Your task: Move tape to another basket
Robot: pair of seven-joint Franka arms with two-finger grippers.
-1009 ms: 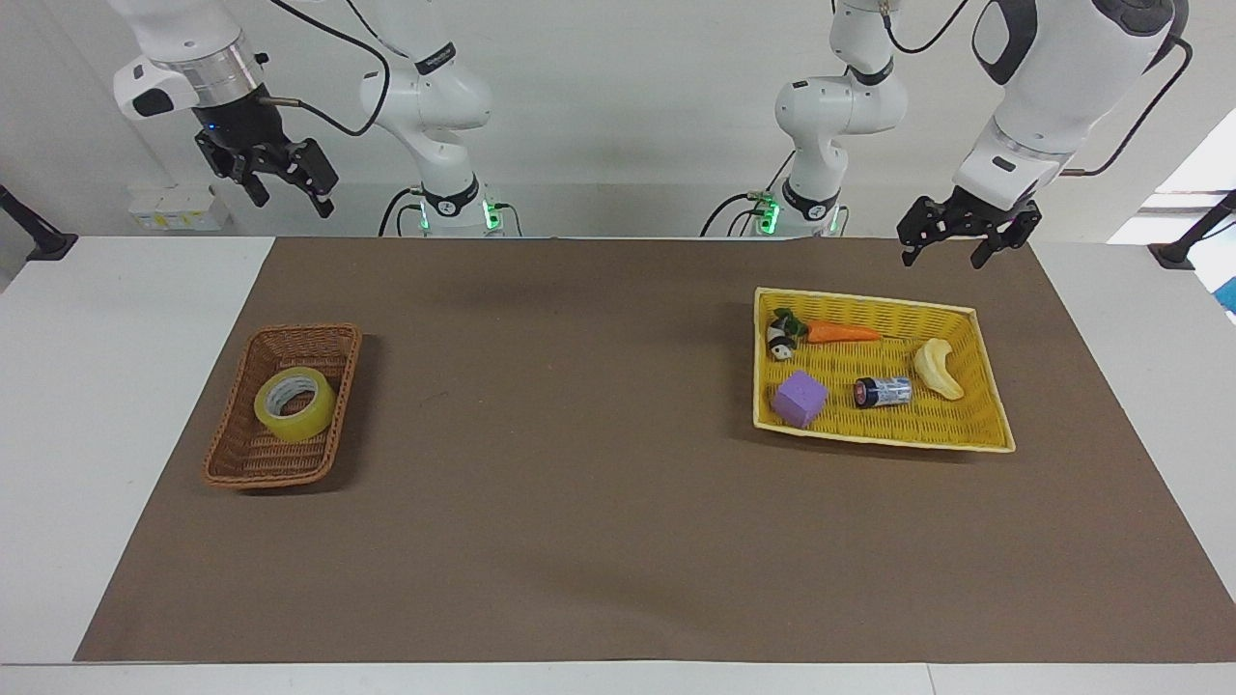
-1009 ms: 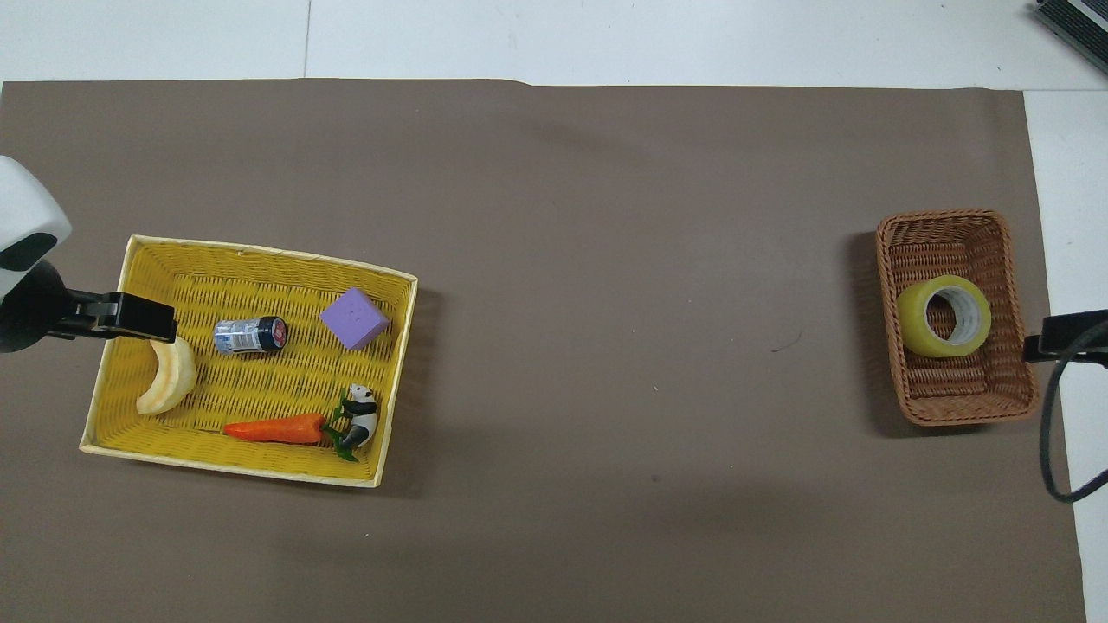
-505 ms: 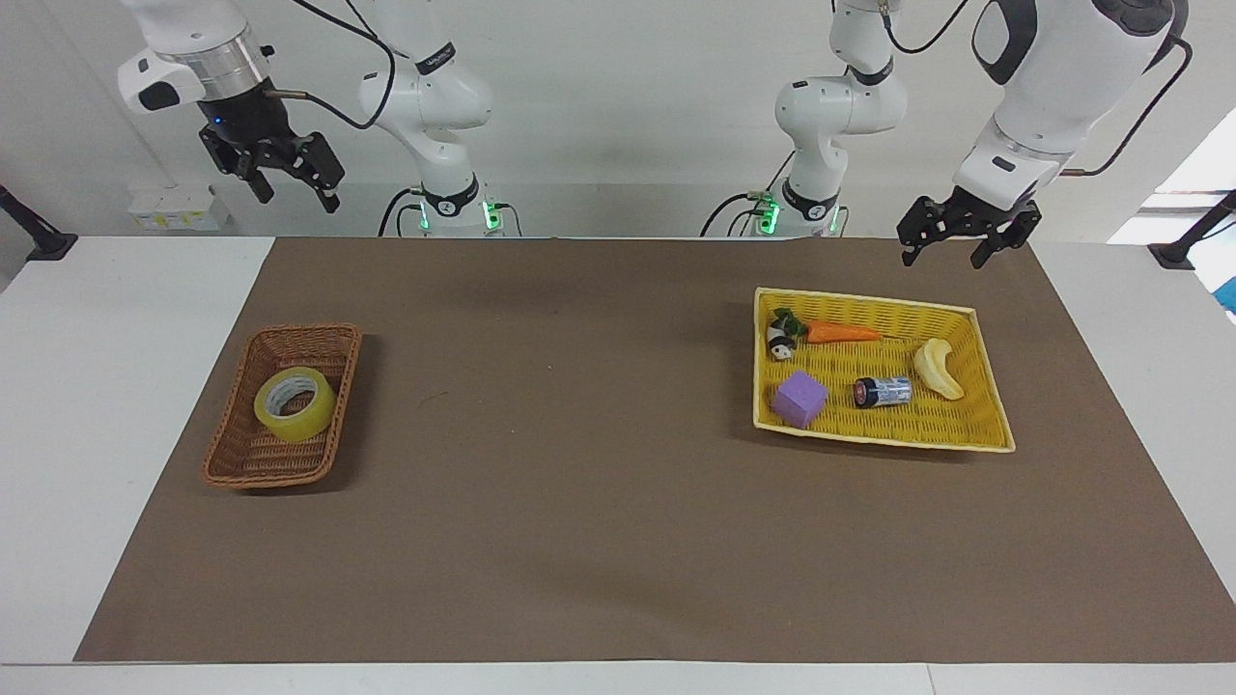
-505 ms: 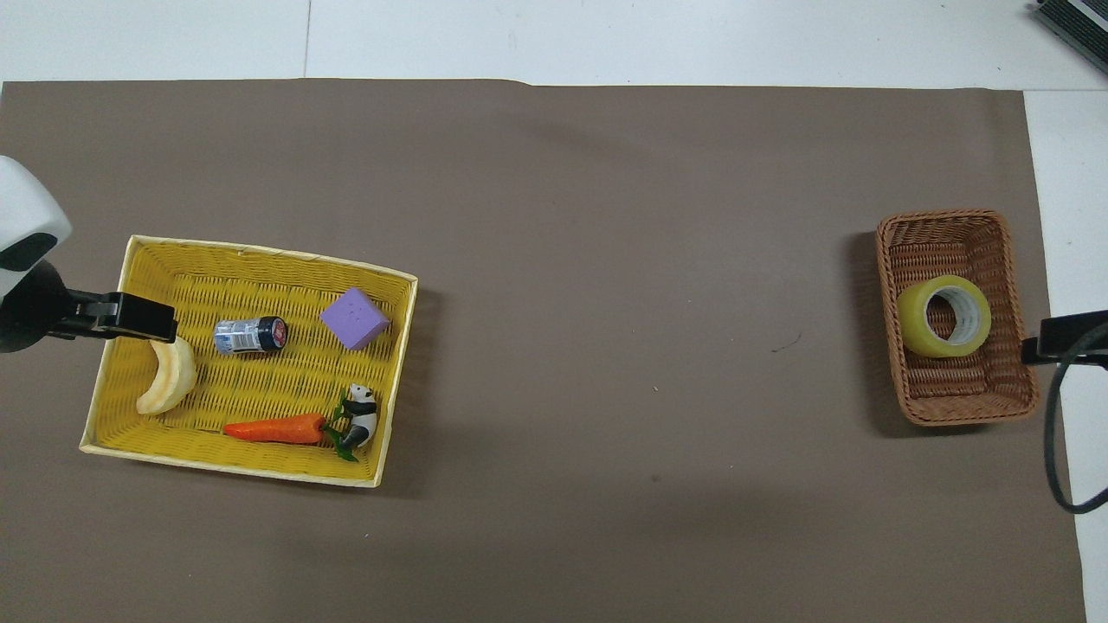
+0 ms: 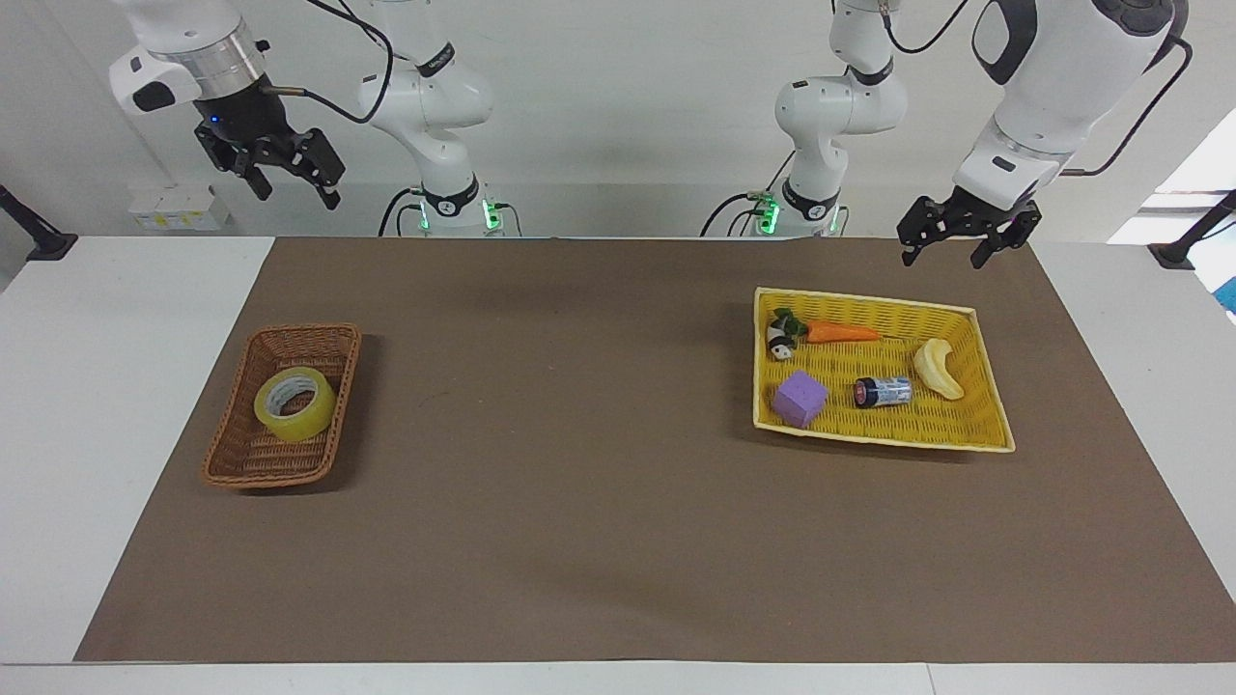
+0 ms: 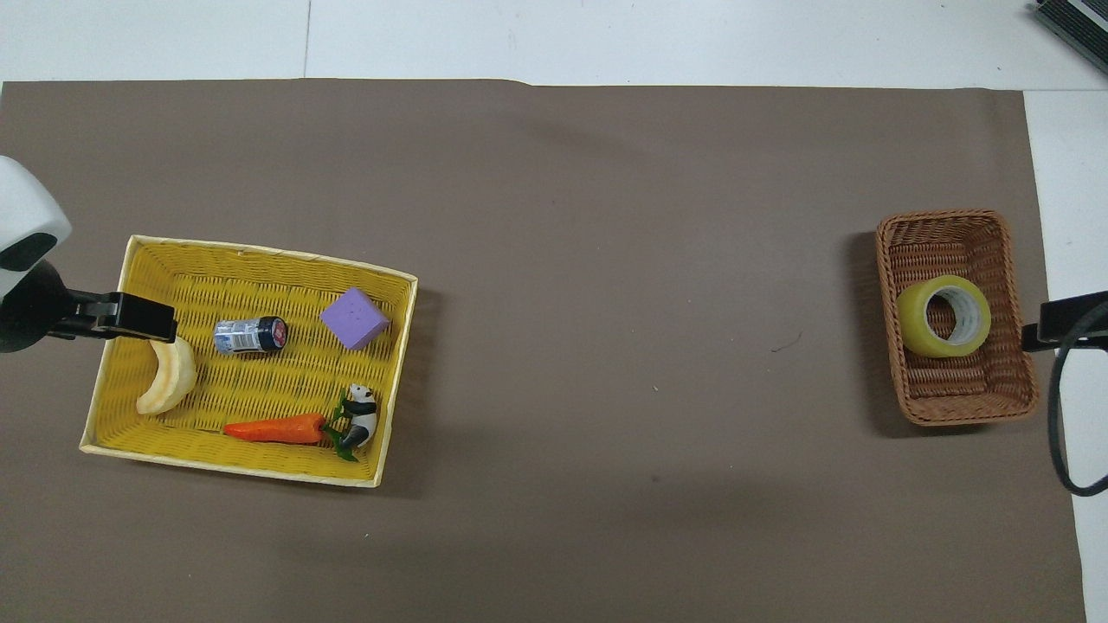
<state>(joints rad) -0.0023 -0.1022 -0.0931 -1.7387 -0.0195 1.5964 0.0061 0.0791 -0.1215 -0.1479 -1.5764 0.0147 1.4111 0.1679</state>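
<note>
Brown wicker forms the small basket point(image 5: 283, 405) at the right arm's end of the desk point(image 5: 58, 386), and the tape point(image 5: 294, 403) lies inside it, a translucent yellow roll with a pale core, tilted against the woven floor about midway along the basket's length. Both rest on a brown mat point(image 5: 579, 434) that covers most of the desk.

At the left arm's end sits a flat yellow tray point(image 5: 990, 410), well apart from the basket. It holds an orange carrot point(image 5: 842, 333) with a small panda figure point(image 5: 778, 338) touching its leafy end, a purple cube point(image 5: 800, 398), a small jar point(image 5: 883, 391) lying on its side, and a pale banana-shaped piece point(image 5: 937, 368) (the one nearest the tray's outer end).

The right gripper point(image 5: 288, 180) hangs high in the air, up by the robots' edge of the desk, its jaws spread wide and holding nothing. The left gripper point(image 5: 958, 241) hovers over the mat just by the tray's robot-side rim, jaws likewise wide apart and empty. Neither touches anything
</note>
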